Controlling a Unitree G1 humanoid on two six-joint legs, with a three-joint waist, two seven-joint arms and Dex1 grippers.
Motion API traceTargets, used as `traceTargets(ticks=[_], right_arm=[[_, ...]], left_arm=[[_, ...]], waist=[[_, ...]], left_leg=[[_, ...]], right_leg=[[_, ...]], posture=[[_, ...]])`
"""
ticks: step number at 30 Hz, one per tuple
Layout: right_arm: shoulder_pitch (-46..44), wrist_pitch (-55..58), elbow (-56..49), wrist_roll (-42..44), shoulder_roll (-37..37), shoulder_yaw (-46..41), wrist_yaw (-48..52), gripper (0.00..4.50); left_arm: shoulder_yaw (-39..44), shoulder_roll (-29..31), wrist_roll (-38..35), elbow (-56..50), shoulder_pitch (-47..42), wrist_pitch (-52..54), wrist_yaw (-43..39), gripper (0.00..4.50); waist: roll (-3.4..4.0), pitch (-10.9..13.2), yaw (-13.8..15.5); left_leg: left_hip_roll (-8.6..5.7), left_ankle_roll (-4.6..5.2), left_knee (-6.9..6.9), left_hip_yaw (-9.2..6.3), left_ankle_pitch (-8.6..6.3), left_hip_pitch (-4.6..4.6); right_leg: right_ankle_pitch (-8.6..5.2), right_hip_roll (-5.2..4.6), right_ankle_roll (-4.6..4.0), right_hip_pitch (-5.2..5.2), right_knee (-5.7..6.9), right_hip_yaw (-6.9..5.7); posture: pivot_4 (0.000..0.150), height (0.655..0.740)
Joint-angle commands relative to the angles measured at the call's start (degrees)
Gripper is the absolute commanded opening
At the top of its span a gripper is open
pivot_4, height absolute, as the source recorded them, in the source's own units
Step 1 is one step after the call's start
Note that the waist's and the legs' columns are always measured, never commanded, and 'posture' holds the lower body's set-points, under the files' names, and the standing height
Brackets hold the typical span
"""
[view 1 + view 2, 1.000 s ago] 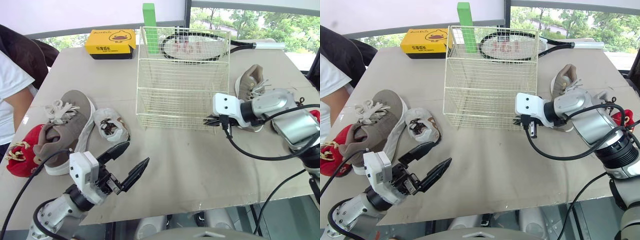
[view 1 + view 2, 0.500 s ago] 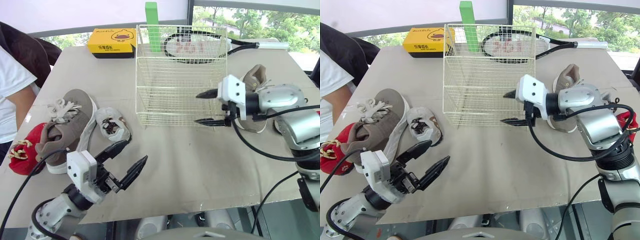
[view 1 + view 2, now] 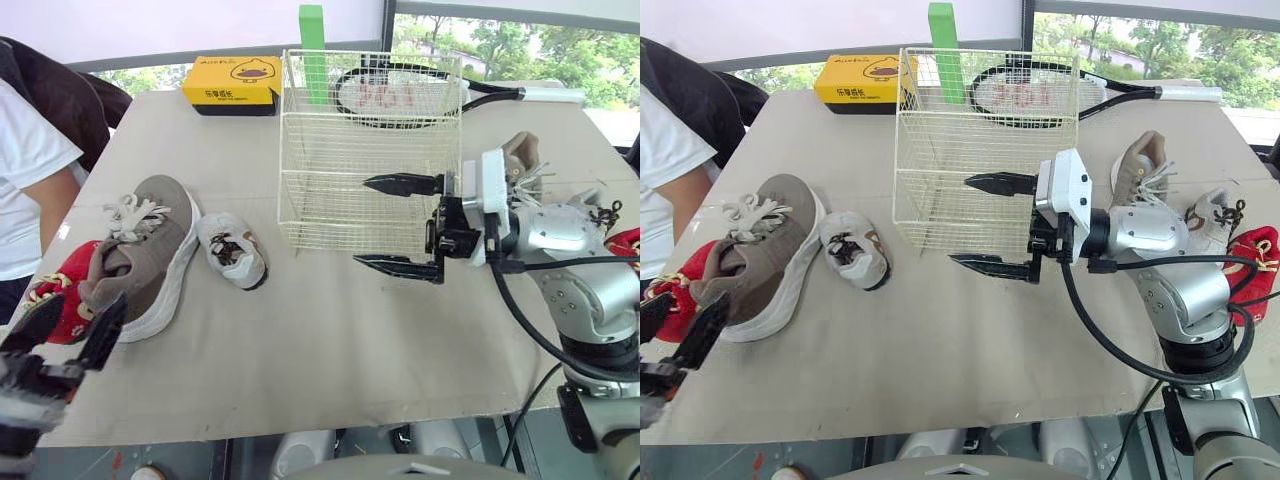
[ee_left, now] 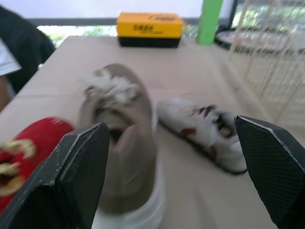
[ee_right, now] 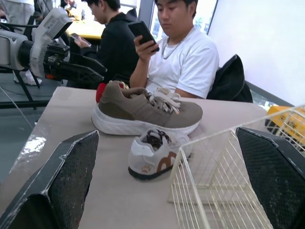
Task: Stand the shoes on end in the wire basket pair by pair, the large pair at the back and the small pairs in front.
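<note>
Cream-coloured and boxy, the tall wire basket (image 3: 370, 150) is sitting mid-table with no shoe in it, so the task is, by my reading, only just getting under way. Over the last second the right gripper (image 3: 362, 222) has been swinging away from the basket's lower front corner, where its black fingers were nearly together. It is now hanging across the basket's front face with those fingers spread wide and gripping nothing. The left gripper (image 3: 90, 305) has been moving leftward across the tan table (image 3: 330, 340) toward its left side. It is now hovering just short of the large taupe sneaker (image 3: 150, 245), its fingers parted and empty, which suggests that sneaker is being lined up for the back row. Crowding that shoe are a red slipper (image 3: 62, 300) with gold trim lying against its heel side and a small white sneaker (image 3: 232, 250) lying just beside its toe. Each one's partner is lying on the basket's far side, near the right arm: a second taupe sneaker (image 3: 1137, 170), a second small white shoe (image 3: 1212, 212) and a second red slipper (image 3: 1252, 250). Behind the basket a yellow box (image 3: 240, 85), an upright green block (image 3: 313, 40) and a black-framed racket (image 3: 400, 95) are resting, and a person (image 3: 25, 170) in a white shirt is sitting close to the left edge.
</note>
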Motion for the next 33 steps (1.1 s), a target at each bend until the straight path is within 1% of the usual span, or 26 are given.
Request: traceTargets(ticks=[1, 4, 7, 8, 13, 16, 19, 20, 21, 23, 24, 25, 26, 29, 31, 33], right_arm=[[0.18, -1.57, -1.13, 1.27, 0.03, -0.04, -0.08, 4.48], [0.34, -2.37, -0.72, 0.86, -0.57, 0.0, 0.31, 4.48], [0.57, -2.64, -1.0, 0.63, -1.2, 0.05, 0.29, 4.48], [0.52, -2.58, -1.14, 0.67, -1.34, 0.05, 0.13, 4.48], [0.58, -2.58, -2.08, 0.31, -2.5, 0.43, -0.17, 4.48], [0.99, -2.58, -2.74, 0.13, -3.5, 0.46, -0.2, 4.5], [1.05, -2.12, -3.25, 0.64, -4.1, 0.28, -0.52, 4.5], [1.05, -1.98, -3.34, 0.77, -4.22, 0.25, -0.59, 4.5], [1.01, -1.86, -3.38, 0.9, -4.34, 0.27, -0.6, 4.5], [1.03, -1.92, -3.37, 0.99, -4.66, 0.23, -0.49, 4.5], [0.95, -2.02, -3.25, 1.01, -4.79, 0.17, -0.36, 4.5], [0.77, -2.14, -3.05, 1.01, -4.85, 0.12, -0.27, 4.5], [0.43, -2.22, -2.69, 1.12, -4.82, -0.01, -0.23, 4.5], [-1.66, -1.99, -0.78, 2.23, -4.47, -0.99, -0.15, 4.5], [-4.49, -1.37, 1.49, 3.28, -3.98, -1.87, -0.46, 4.5], [-7.44, -0.9, 3.89, 4.21, -3.78, -2.62, -0.49, 4.5]], left_arm=[[3.29, 1.82, -0.89, 1.4, 0.68, 2.24, 1.04, 4.5], [0.09, 4.51, 1.19, 2.71, -2.44, 5.95, 3.82, 4.5], [-3.39, 6.63, 5.71, 5.38, -6.15, 8.32, 6.24, 4.5], [-4.94, 7.47, 8.02, 6.57, -7.27, 8.63, 6.51, 4.5], [-11.14, 8.75, 15.11, 14.93, -15.86, 11.55, 9.99, 4.5], [-14.33, 7.73, 17.71, 16.99, -18.37, 11.82, 9.97, 3.69], [-15.29, 5.6, 18.04, 17.13, -20.31, 11.08, 9.73, 2.45], [-15.32, 5.1, 18.35, 17.01, -20.52, 10.83, 9.48, 2.2], [-15.29, 4.63, 18.67, 16.84, -20.57, 10.67, 9.31, 1.81], [-14.74, 2.77, 18.72, 15.6, -19.91, 9.7, 9.32, 1.28], [-14.06, 1.35, 18.01, 14.47, -19.88, 8.47, 9.24, 1.09], [-13.07, -0.14, 17.3, 13.22, -20.33, 6.62, 9.36, 0.94], [-11.89, -1.29, 17.24, 11.59, -21.09, 4.34, 9.9, 0.89], [-8.24, -3.54, 16.62, 6.23, -25.3, -1.48, 13.05, 0.87], [-7.14, -3.07, 16.74, 2.97, -29.04, -3.0, 15.42, 0.87], [-7.14, -1.94, 16.04, 1.18, -33.29, -2.17, 17.85, 0.87]], waist=[[0.0, 0.0, 0.0], [0.0, 0.0, 0.0], [-0.03, -0.02, -0.09], [0.0, -0.02, -0.09], [-0.02, -0.02, -0.16], [0.12, -0.1, -0.07], [0.45, -0.28, 0.11], [0.47, -0.29, 0.13], [0.48, -0.3, 0.14], [0.51, -0.32, 0.12], [0.54, -0.33, 0.04], [0.53, -0.33, 0.0], [0.53, -0.33, -0.01], [0.19, -0.18, 0.17], [-0.28, -0.09, 0.24], [-0.45, -0.16, 0.2]], left_leg=[[0.0, 0.0, 0.0, -0.01, 0.0, 0.0], [0.0, -0.01, 0.0, -0.01, 0.0, 0.02], [0.0, -0.04, 0.0, -0.03, 0.02, 0.04], [-0.01, -0.23, -0.01, 0.0, 0.13, 0.07], [0.0, -0.25, -0.03, 0.02, 0.14, 0.11], [0.0, -0.25, -0.05, 0.03, 0.14, 0.13], [-0.01, -0.28, -0.06, 0.03, 0.1, 0.16], [-0.01, -0.28, -0.06, 0.02, 0.07, 0.16], [-0.01, -0.12, -0.06, 0.0, -0.03, 0.17], [-0.01, -0.11, -0.06, -0.01, -0.05, 0.22], [-0.01, -0.11, -0.06, 0.0, -0.05, 0.24], [-0.01, -0.11, -0.05, 0.03, -0.05, 0.25], [-0.01, -0.09, -0.04, 0.06, -0.05, 0.25], [-0.02, -0.1, -0.01, 0.05, -0.03, 0.14], [-0.01, -0.34, 0.02, -0.08, 0.11, 0.03], [-0.01, -0.4, 0.04, -0.18, 0.14, -0.06]], right_leg=[[0.0, 0.0, 0.0, 0.01, 0.0, -0.02], [0.05, 0.01, 0.07, 0.01, 0.0, -0.01], [0.1, 0.02, 0.14, 0.03, 0.03, -0.03], [0.11, 0.03, 0.16, 0.03, 0.02, 0.03], [0.12, 0.06, 0.16, 0.02, 0.05, 0.07], [0.12, 0.04, 0.16, 0.02, 0.05, 0.09], [0.12, -0.02, 0.16, 0.04, 0.08, 0.08], [0.12, -0.02, 0.16, 0.05, 0.09, 0.07], [0.12, -0.03, 0.16, 0.05, 0.12, 0.05], [0.12, -0.03, 0.15, 0.08, 0.16, 0.05], [0.12, -0.03, 0.15, 0.09, 0.16, 0.06], [0.12, -0.03, 0.16, 0.1, 0.16, 0.09], [0.12, -0.04, 0.16, 0.1, 0.15, 0.12], [0.12, -0.04, 0.16, 0.06, 0.09, 0.1], [0.13, -0.03, 0.15, 0.03, 0.1, -0.02], [0.16, -0.02, 0.1, 0.01, 0.09, -0.11]], posture=[[0.15, 0.74], [0.15, 0.74], [0.15, 0.74], [0.15, 0.74], [0.15, 0.74], [0.15, 0.74], [0.15, 0.74], [0.15, 0.74], [0.15, 0.74], [0.15, 0.74], [0.15, 0.74], [0.15, 0.74], [0.15, 0.74], [0.15, 0.74], [0.15, 0.74], [0.15, 0.74]])
